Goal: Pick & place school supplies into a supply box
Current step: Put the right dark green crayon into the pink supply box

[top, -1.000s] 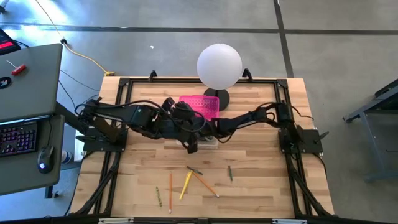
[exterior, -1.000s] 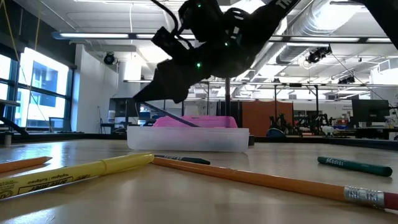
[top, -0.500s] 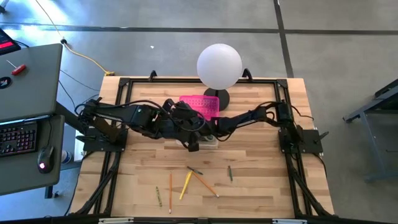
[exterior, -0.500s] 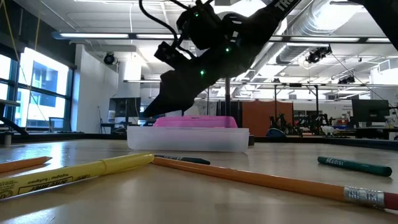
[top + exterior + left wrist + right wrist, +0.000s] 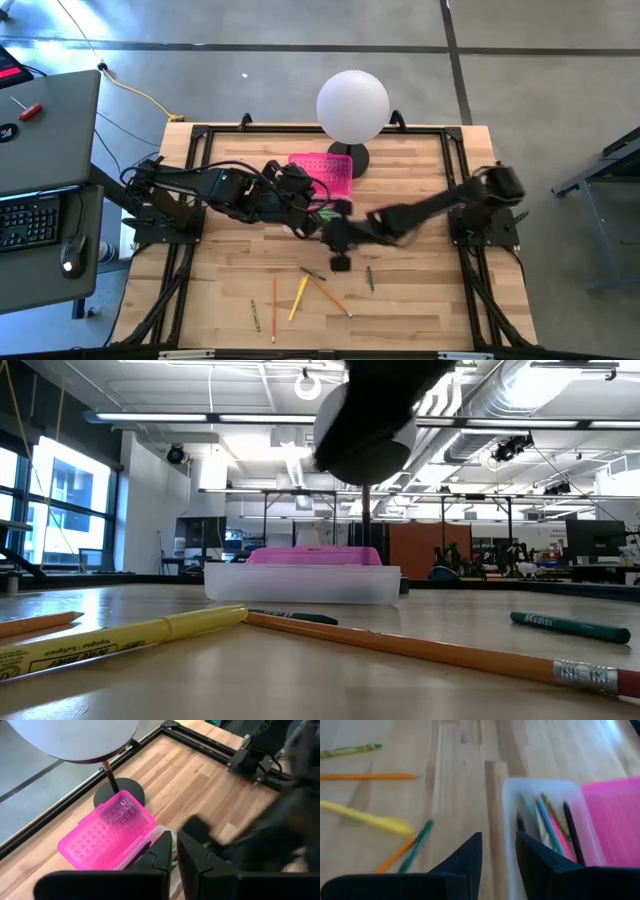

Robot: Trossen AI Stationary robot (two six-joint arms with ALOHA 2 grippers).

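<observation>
The supply box stands at mid-table, its pink lid [image 5: 322, 172] open toward the far side. Its clear base [image 5: 540, 790] holds several pens and pencils. It also shows in the low view [image 5: 300, 582]. My left gripper [image 5: 318, 228] hovers over the base, its fingers [image 5: 162, 857] only a narrow gap apart, empty. My right gripper [image 5: 340, 262] is open and empty, just near of the box, close to the loose supplies. These lie flat on the table: a yellow marker [image 5: 298, 297], orange pencils [image 5: 328, 295], a green crayon [image 5: 254, 315] and a green pen [image 5: 369, 278].
A white globe lamp [image 5: 352, 105] stands on a black foot just beyond the box. A black frame [image 5: 190, 180] runs around the tabletop. A desk with a keyboard [image 5: 30, 220] stands off the table's left side.
My right gripper has swung from the box's left end to the right and a little toward the table's near edge. My right gripper held a thin dark pen slanting down into the box. The pen no longer shows under it, and the gripper has risen a little.
</observation>
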